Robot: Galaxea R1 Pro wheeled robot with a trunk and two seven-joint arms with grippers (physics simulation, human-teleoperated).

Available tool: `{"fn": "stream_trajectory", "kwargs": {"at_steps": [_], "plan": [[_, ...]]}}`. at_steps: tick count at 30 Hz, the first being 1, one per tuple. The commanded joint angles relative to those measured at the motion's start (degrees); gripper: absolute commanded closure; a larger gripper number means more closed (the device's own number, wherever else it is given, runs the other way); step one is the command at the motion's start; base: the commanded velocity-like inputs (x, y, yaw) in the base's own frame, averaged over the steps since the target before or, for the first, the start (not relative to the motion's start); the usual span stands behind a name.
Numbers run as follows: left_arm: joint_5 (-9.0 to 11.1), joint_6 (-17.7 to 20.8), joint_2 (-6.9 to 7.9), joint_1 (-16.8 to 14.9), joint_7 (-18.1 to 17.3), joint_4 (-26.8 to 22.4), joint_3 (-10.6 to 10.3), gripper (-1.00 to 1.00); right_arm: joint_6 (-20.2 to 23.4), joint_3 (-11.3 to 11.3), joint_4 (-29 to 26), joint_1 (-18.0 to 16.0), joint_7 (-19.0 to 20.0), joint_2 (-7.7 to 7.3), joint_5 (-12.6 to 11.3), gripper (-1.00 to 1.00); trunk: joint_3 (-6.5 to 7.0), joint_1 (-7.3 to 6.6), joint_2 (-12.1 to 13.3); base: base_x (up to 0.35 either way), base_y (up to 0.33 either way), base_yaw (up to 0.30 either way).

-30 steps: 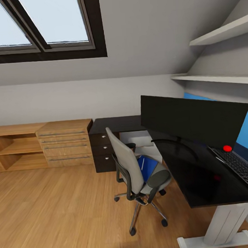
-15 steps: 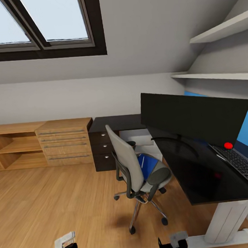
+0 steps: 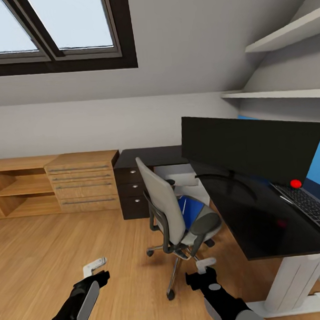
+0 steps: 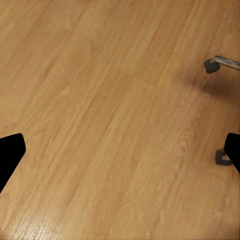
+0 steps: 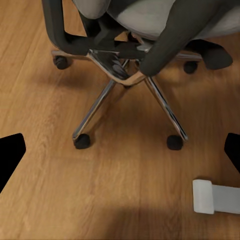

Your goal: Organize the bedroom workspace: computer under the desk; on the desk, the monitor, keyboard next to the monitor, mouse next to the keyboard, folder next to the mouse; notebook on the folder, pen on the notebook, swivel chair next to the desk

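The blue folder (image 3: 190, 210) lies on the swivel chair (image 3: 176, 216) seat, well ahead of both spread, empty grippers: left gripper (image 3: 96, 268), right gripper (image 3: 204, 266). It looks thin, light and probably flexible; pinching an exposed edge seems best, though the armrest partly hides it.

desk (image 3: 260, 224): glossy black | swivel chair (image 3: 166, 212): grey cloth, chrome base | floor (image 3: 52, 253): wood

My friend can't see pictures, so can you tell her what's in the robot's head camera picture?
A grey swivel chair with a blue folder on its seat stands on a wooden floor beside a black desk holding a wide monitor and keyboard. The robot's left gripper and right gripper reach forward, empty.
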Motion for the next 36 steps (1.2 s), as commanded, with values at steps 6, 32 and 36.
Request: {"fn": "stream_trajectory", "kwargs": {"at_steps": [6,32,36], "plan": [[0.60,-3.09,0.06,-0.09,-1.95,-1.99,-0.11,-1.00,-0.17,-0.28,0.79,-0.23,-0.42,0.02,0.26,-1.00,-1.14,1.32,-2.45,0.000,0.000,0.000],[0.28,-4.92,0.03,10.13,-2.91,-20.17,-0.41,-1.00,0.79,-0.40,0.22,-0.17,-0.64,0.02,-2.69,-1.00,-5.81,7.03,-12.88,0.000,0.000,0.000],[0.26,-5.08,-0.01,10.13,-2.79,-20.14,-0.44,-1.00,0.79,-0.40,0.22,-0.17,-0.64,0.02,-2.69,-1.00,-6.53,7.91,-14.49,0.000,0.000,0.000]]}}
